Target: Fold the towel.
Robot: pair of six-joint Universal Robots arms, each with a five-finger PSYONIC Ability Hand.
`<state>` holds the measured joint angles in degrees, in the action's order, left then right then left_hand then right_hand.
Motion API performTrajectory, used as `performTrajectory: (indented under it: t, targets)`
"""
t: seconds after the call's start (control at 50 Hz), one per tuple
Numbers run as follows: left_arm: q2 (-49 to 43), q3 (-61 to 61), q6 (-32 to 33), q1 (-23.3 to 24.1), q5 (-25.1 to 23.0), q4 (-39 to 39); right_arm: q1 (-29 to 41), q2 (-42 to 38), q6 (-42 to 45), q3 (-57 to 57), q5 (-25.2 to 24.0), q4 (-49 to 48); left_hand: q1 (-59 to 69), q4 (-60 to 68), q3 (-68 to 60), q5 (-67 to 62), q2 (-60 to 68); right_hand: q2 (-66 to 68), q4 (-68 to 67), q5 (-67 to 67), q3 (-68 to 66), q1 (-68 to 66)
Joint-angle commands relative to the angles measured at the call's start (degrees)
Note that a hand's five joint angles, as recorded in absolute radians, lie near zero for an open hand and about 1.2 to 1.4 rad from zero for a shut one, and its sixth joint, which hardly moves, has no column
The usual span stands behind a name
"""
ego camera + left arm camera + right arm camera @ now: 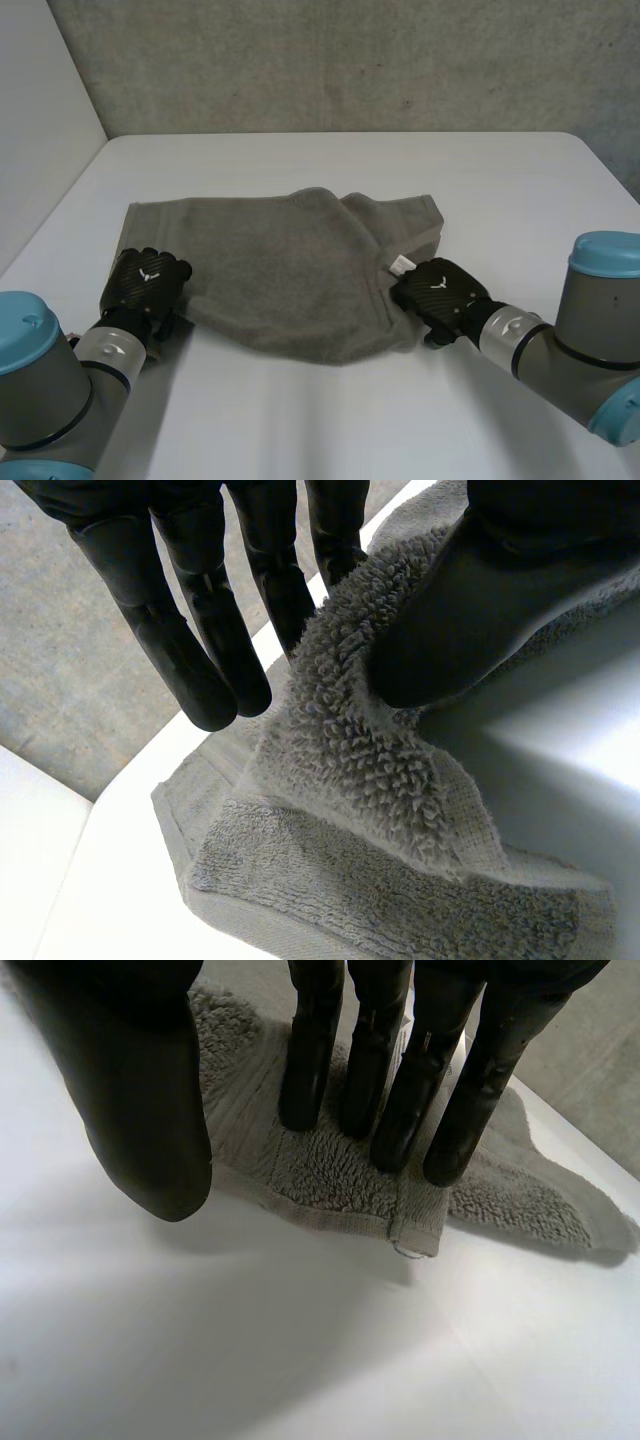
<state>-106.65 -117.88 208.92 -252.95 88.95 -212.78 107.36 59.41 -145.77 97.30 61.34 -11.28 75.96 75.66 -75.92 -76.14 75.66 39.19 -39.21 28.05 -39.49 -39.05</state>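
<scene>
Towel: grey, thick-piled, lies rumpled across the middle of the frame on the white table. Runs wide and mostly flat toward the left. Bunches into a folded flap at the right, with a small white label at that flap's lower edge.

Left hand: sits at the lower left of the frame, on the towel's left edge. In its own wrist view, pinches a raised fold of the towel between the thumb and the nearer straight fingers. Keeps the other fingers clear of the cloth.

Right hand: sits at the lower right, at the towel's right edge by the label. Presses straight fingers down on a hemmed corner of the towel. Holds the thumb well apart beside that corner, so stands wide, gripping nothing.
</scene>
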Motion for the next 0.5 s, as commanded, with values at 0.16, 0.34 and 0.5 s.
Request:
performTrajectory:
  t: [0.16,0.34,0.5]
  targets:
    - [-0.1,0.0,0.0,0.0,0.0,0.0,5.2,-3.3,-4.2,-4.8,2.6,-1.1,-9.1,-8.8,9.0,19.2,-8.8,1.8,-1.8,3.0,-1.5,-2.0]
    - [0.0,0.0,0.0,0.0,0.0,0.1,6.9,-5.7,-4.3,-7.4,5.6,-1.1,-9.1,-8.8,9.0,19.2,-8.8,6.6,-6.5,7.7,-6.3,-6.7]
    - [0.0,0.0,0.0,0.0,0.0,0.0,9.0,-7.3,-5.3,-9.2,6.7,-1.2,-9.1,-8.8,9.0,19.2,-8.8,15.6,-15.6,16.8,-15.3,-15.8]
